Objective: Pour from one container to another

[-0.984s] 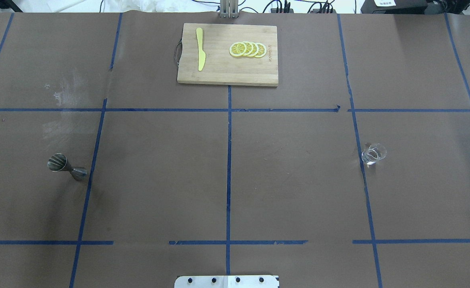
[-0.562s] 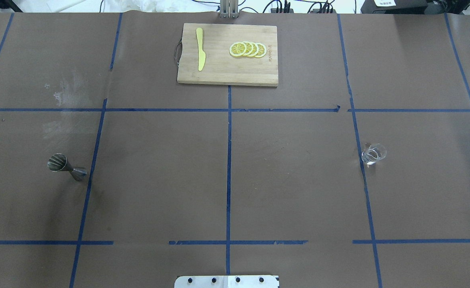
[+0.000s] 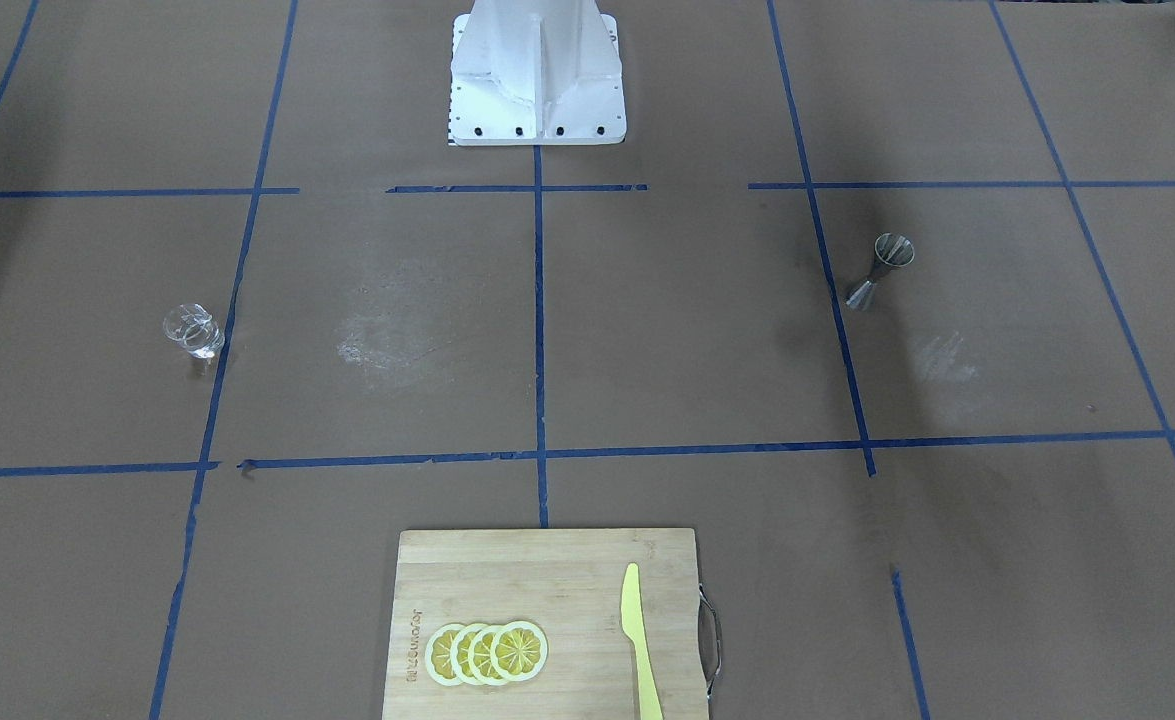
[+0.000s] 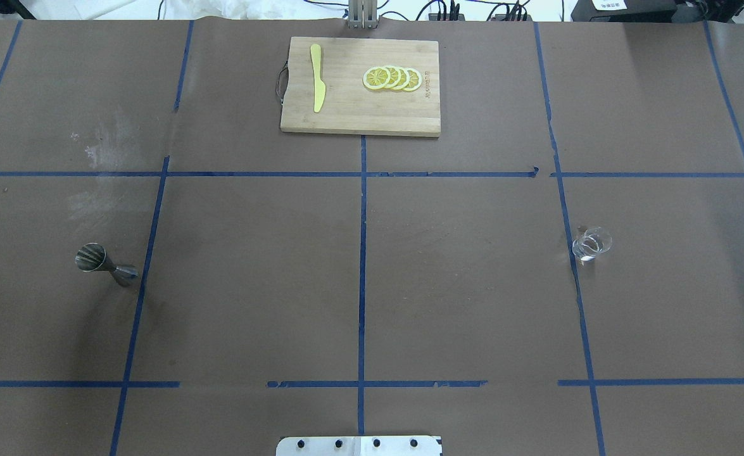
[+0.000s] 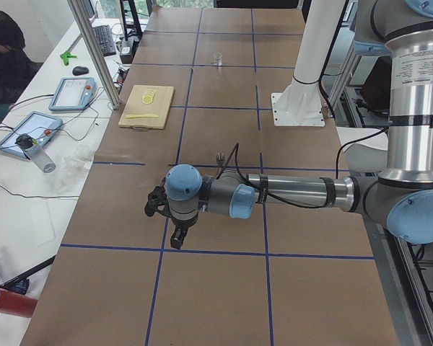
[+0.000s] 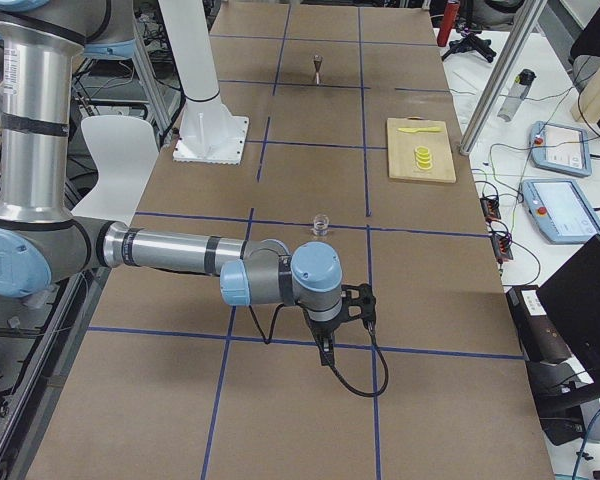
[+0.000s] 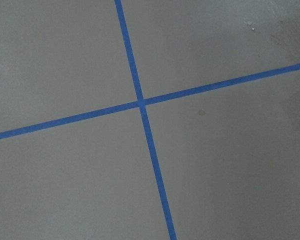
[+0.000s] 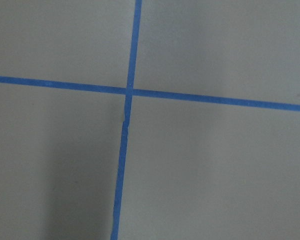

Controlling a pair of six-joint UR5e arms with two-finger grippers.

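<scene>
A steel jigger [image 4: 102,265] stands upright on the brown table at the left, also seen as the jigger [image 3: 882,268] in the front-facing view. A small clear glass [image 4: 591,244] stands at the right. Neither arm shows in the overhead view. In the exterior left view my left gripper [image 5: 156,205] hangs over the table short of the jigger [image 5: 219,156]. In the exterior right view my right gripper [image 6: 325,335] hovers short of the glass [image 6: 321,225]. Both are open. Both wrist views show only bare table and blue tape.
A wooden cutting board [image 4: 346,117] with lemon slices [image 4: 392,78] and a yellow knife [image 4: 316,77] lies at the table's far middle. Blue tape lines grid the table. The robot's base plate [image 4: 359,445] sits at the near edge. An operator [image 5: 3,54] sits beside a side table.
</scene>
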